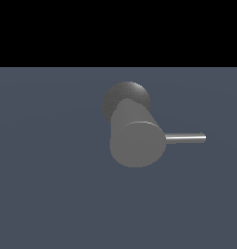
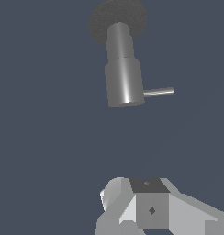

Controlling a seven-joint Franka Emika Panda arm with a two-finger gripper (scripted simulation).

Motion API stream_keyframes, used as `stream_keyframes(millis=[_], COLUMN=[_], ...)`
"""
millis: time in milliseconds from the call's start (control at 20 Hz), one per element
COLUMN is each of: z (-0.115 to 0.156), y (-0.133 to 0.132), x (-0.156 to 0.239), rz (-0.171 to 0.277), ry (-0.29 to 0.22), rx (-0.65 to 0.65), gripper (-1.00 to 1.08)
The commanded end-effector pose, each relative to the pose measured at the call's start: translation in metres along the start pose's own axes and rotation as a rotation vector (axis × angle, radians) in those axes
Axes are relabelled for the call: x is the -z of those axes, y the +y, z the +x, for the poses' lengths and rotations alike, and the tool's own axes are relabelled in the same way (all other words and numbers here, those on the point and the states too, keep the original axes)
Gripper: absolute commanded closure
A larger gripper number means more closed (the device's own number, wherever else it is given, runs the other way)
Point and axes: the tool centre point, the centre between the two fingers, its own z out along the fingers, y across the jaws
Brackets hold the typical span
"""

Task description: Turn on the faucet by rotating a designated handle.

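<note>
Fingers can't be read: your gripper shows only blocky parts, well apart from the faucet. You risk bumping that thick body, since the thin handle juts sideways from it.

— What did the robot's body look like?
— Only the gripper showed, in the wrist view: blocky, faceted, pale grey and white, with one rounded lobe.
— Any markings?
— A dark top panel, and a small dark diamond mark on a grey square face.
</note>
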Motion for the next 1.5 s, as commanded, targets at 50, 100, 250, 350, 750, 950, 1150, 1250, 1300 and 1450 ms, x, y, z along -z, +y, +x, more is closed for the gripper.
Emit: stream_keyframes(millis=[50,100,250,350,750,950,1150,1250,1300,1450], z=[0.0,0.0,0.0,0.002,0.019,0.02,0.021,0.022,0.023,0.024], y=[0.0,0.0,-0.001,-0.001,-0.001,-0.006,-0.007,-0.006,-0.005,-0.004], x=[0.0,0.0,-0.002,-0.002,0.007,0.013,0.018,0.02,0.022,0.029], rz=[-0.001,-0.002,-0.014,-0.023,-0.027,-0.005,0.037,0.067,0.084,0.146], ry=[-0.001,-0.002,-0.012,-0.015,0.019,0.035,0.057,0.073,0.081,0.115], rx=[0.001,0.004,0.022,0.032,0.039,0.049,0.053,0.053,0.054,0.055], gripper=[1.08,1.08,1.08,1.08,1.08,1.08,1.08,1.08,1.08,1.08])
